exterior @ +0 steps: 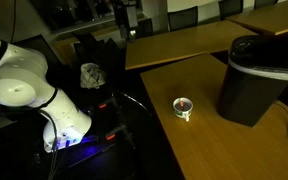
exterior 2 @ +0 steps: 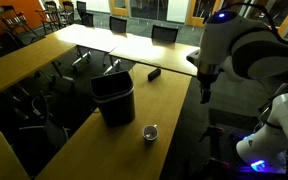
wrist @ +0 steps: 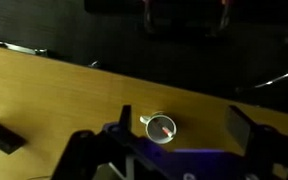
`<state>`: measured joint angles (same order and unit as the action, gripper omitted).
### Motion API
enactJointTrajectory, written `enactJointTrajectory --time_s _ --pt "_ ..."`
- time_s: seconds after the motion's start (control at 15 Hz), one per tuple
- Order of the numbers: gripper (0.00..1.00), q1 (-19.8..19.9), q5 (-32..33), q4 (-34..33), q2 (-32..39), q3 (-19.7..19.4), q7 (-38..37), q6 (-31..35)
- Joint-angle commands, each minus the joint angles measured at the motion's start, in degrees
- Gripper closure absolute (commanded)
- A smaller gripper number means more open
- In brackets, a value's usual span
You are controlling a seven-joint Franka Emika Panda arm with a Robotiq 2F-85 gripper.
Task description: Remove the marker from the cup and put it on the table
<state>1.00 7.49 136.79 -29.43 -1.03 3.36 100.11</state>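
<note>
The small pale cup stands upright on the brown wooden table. The red-orange marker lies inside it, leaning on the rim. The cup also shows in both exterior views, with a red spot of the marker at its mouth. My gripper is open and empty. It hangs well above the table near the table's edge. In the wrist view the cup lies between the two fingers, closer to the left one.
A large black bin stands on the table close to the cup. A small flat black object lies further along the table. More tables and chairs stand behind. The table edge runs beside the robot base.
</note>
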Motion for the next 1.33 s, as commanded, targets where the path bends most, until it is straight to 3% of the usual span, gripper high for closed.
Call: enactJointTrajectory --time_s 0.0,0.73,1.07,1.27 --pt "0.0 -0.21 0.06 -0.12 0.03 -0.16 -0.08 -0.14" --pt "0.0 -0.21 0.06 -0.12 0.03 -0.16 -0.08 -0.14" --pt "0.0 2.8 -3.79 0.27 8.47 -0.93 -13.03 8.42" --pt "0.0 4.25 -6.67 0.23 18.01 -1.71 -19.13 19.27"
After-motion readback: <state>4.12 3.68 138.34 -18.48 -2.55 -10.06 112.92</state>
